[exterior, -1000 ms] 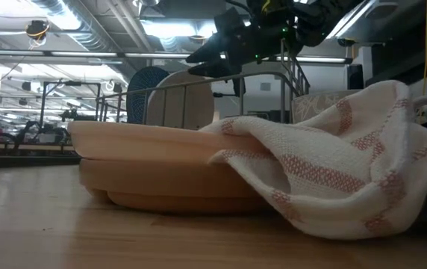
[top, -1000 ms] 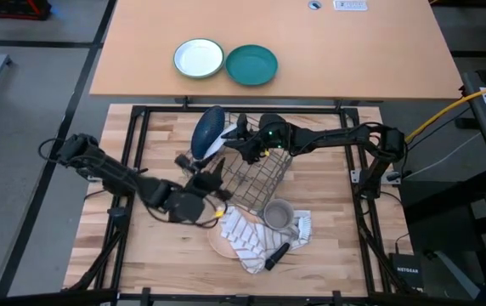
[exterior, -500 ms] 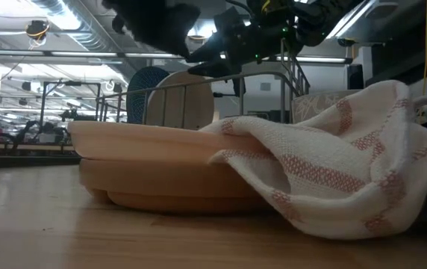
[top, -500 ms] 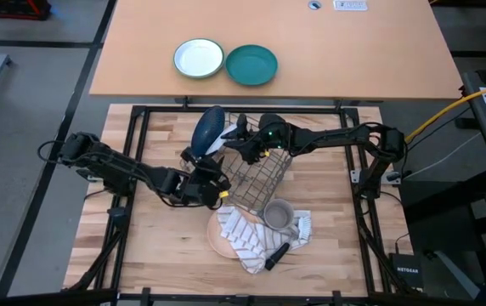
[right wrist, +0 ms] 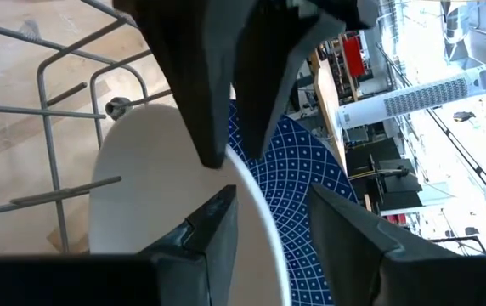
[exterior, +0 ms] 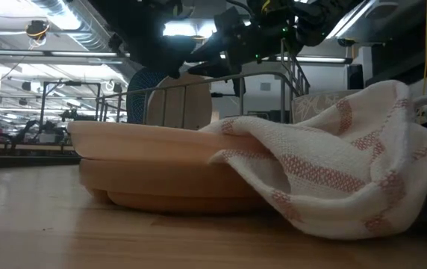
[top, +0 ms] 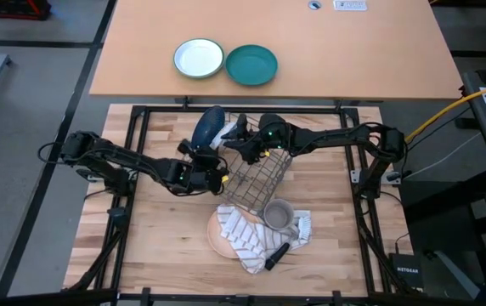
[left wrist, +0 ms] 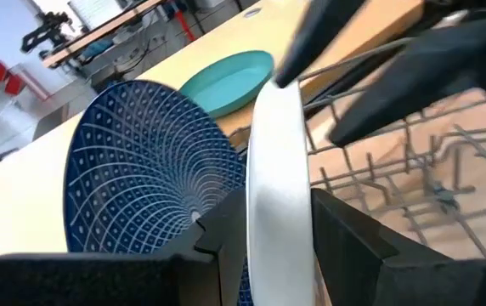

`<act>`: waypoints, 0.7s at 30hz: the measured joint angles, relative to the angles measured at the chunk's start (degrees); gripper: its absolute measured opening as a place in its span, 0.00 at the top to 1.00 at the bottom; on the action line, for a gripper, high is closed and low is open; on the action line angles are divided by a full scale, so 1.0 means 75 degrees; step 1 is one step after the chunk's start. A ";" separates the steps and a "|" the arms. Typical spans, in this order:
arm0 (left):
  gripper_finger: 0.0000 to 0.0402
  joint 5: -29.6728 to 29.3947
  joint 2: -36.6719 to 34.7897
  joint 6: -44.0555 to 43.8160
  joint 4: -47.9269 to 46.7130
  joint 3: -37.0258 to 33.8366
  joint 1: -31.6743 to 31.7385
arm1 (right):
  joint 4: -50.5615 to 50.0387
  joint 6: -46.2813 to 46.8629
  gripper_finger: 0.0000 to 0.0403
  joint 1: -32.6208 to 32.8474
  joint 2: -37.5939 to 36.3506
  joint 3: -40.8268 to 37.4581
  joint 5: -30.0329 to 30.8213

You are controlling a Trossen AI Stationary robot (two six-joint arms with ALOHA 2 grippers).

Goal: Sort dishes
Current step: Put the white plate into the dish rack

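Note:
The white plate (top: 218, 146) stands on edge in the wire rack (top: 262, 177), with the blue patterned plate (top: 206, 127) upright just behind it. The tan plate (top: 216, 240) lies flat near the front, half under a striped towel (top: 251, 240). My left gripper (top: 207, 164) reaches in from the left and is part open around the white plate's rim. My right gripper (top: 237, 140) comes from the right and is part open around the same rim, higher up. In the low view both grippers hang over the white plate (exterior: 187, 93). My left gripper has the white plate's rim (left wrist: 277, 200) between its two part-open fingers, one at each face, coming level from the table's near left. The plate stands upright on edge in the rack. My right gripper has the white plate's rim (right wrist: 256, 204) between its two part-open fingers, one finger (right wrist: 209, 234) at the face and one behind, coming from the table's right and slanting down. The plate stays upright in the rack.
A grey mug (top: 279, 217) and a black-handled tool (top: 277, 253) sit on the towel in front of the rack. A white green-rimmed bowl (top: 199, 58) and a teal plate (top: 251, 65) lie on the far table. Bare wood lies at the near left.
My left gripper has gone from beside the tan plate toward the table's far edge and down to the rack, ending at the white plate's rim. My right gripper and the plates have kept still.

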 joint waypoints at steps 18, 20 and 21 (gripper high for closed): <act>0.70 -0.0005 -0.0073 -0.2001 -0.1048 0.0006 0.0262 | -0.0001 -0.0006 0.63 0.0000 -0.0002 0.0000 0.0454; 0.70 -0.0006 -0.0108 -0.2242 -0.1175 0.0006 0.0223 | -0.0003 -0.0006 0.63 0.0000 -0.0002 0.0000 0.0611; 0.70 -0.0007 -0.0117 -0.2294 -0.1192 0.0006 0.0199 | -0.0003 -0.0006 0.63 0.0000 -0.0002 0.0000 0.0690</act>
